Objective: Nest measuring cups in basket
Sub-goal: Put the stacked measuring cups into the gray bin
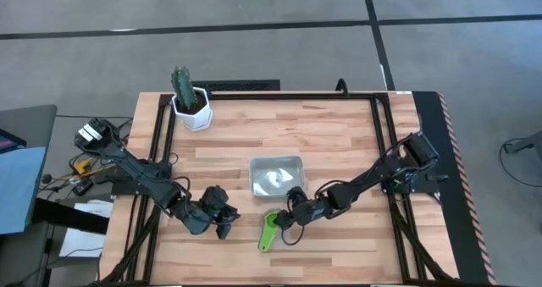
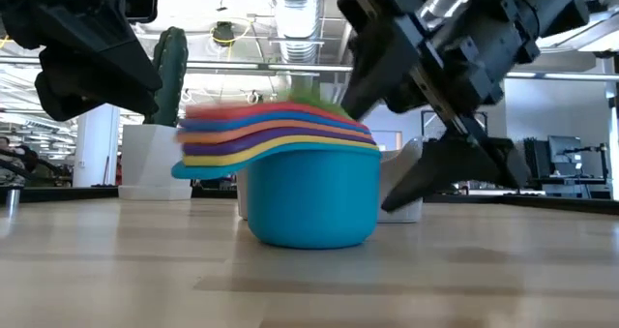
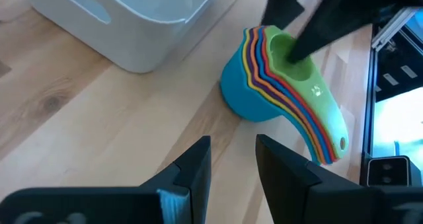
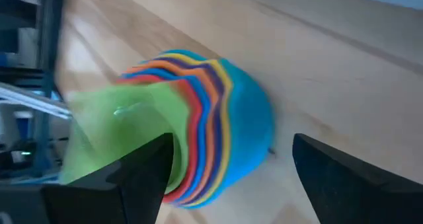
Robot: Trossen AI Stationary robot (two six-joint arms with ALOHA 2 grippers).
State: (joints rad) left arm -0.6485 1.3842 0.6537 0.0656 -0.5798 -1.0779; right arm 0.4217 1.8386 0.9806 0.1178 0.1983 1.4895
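**Measuring cups stacked on the bench, short of the basket**

Measuring cups (image 1: 269,229) sit nested in one stack on the wooden bench (image 1: 339,143), near its front edge and about midway along it. The teal cup is outermost and the green one innermost, with yellow, orange, purple, blue and red rims layered between. The stack stands upright on its bowl. Its long axis runs from the bowls, on the side nearer the basket, to the fanned handles, which point toward the bench's front edge and slightly left.

Going left to right: the white pot with a cactus (image 1: 190,103) stands at the back-left corner. The left gripper (image 1: 225,225) hovers near the front edge, just left of the stack, its fingers (image 3: 190,173) slightly parted and holding nothing. The basket (image 1: 276,176), opaque and light grey, sits at mid-bench just behind the stack, with no cup in it. The right gripper (image 1: 288,212) is at the stack's bowl end, between basket and cups, its jaws spread wide on either side of the bowls' nested walls and not closed on them.

The bench top is pale butcher-block in a black frame. Beyond it the low view shows an open workroom with ceiling ducts and desks with monitors.
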